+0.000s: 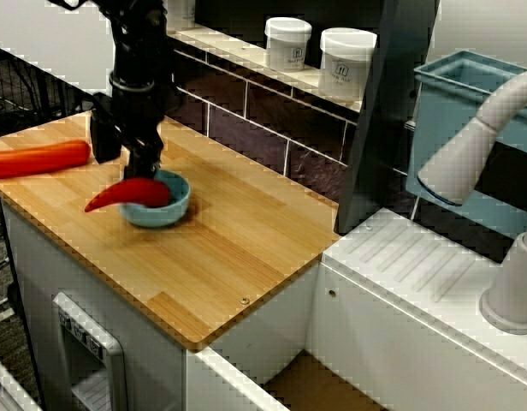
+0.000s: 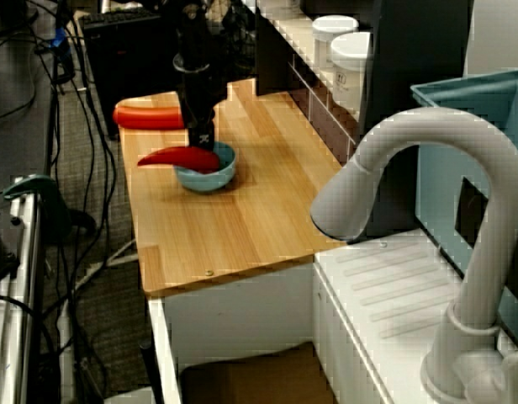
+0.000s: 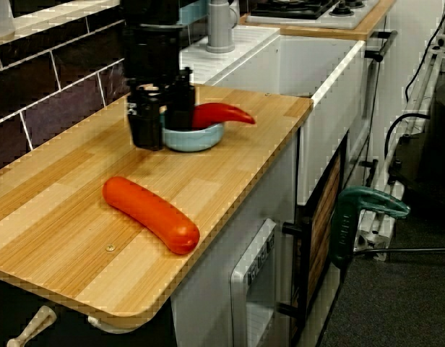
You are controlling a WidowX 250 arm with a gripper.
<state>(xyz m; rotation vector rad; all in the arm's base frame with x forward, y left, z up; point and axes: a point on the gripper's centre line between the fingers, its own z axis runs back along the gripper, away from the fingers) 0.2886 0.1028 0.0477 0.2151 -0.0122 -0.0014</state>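
Red pepper (image 1: 131, 193), one, lies across one blue bowl (image 1: 180, 205); gripper (image 1: 146, 171) seemingly pinches it; one sausage (image 1: 37, 158) nearby.

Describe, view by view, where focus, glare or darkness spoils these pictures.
View across the counter: the tap in front is soft, out of focus. View past the tap: it looms blurred in the foreground. View from the counter's end: a faint sheen lies on the orange sausage; the black gripper is too dark to show its jaws.
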